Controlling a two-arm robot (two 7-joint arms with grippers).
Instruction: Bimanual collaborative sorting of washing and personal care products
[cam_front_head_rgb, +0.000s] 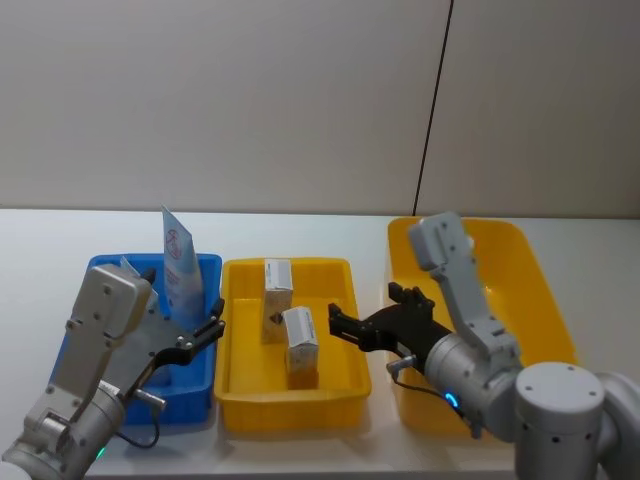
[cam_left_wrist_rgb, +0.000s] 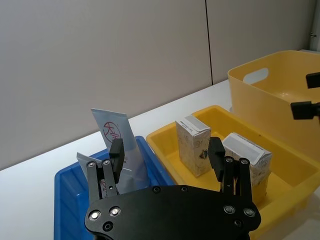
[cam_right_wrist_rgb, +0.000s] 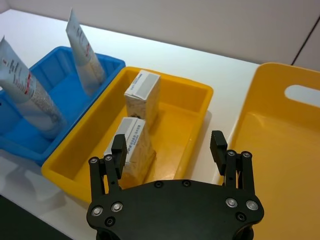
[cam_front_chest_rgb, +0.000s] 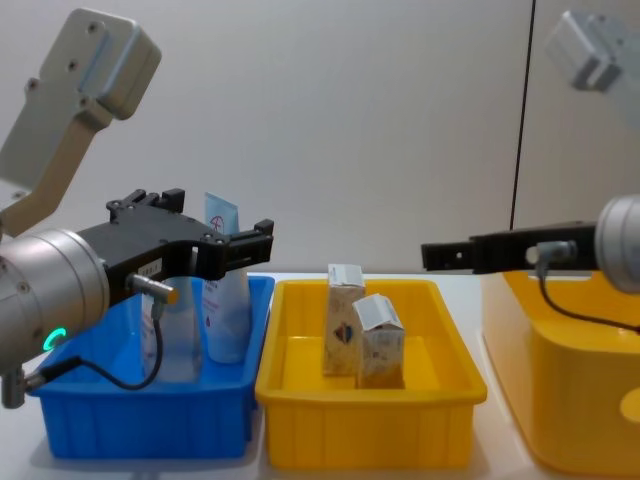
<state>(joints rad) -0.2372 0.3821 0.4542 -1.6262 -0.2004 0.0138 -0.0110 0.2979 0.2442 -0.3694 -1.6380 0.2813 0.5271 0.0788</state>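
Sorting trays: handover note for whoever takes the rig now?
Left gripper open, holding nothing, over the blue tray.
Right gripper open, holding nothing, between yellow tray and yellow tub.
Two cartons stand in the yellow tray; squeeze tube and a second soft pack stand in the blue tray.
So far: every product seen is in a tray.
Left: probably finish sorting, then park arms.

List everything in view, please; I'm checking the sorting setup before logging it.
blue tray: one, blue, robot's left
yellow tray: one, yellow, centre
tub: one, yellow, robot's right
table: one, white, beneath everything
cartons: two, tan, white tops, in yellow tray
squeeze tube: one, white and light blue, red mark, standing in blue tray
pouch: one, pale, blue tray, beside the tube
left gripper: black, open, above blue tray
right gripper: black, open, above yellow tray's right edge
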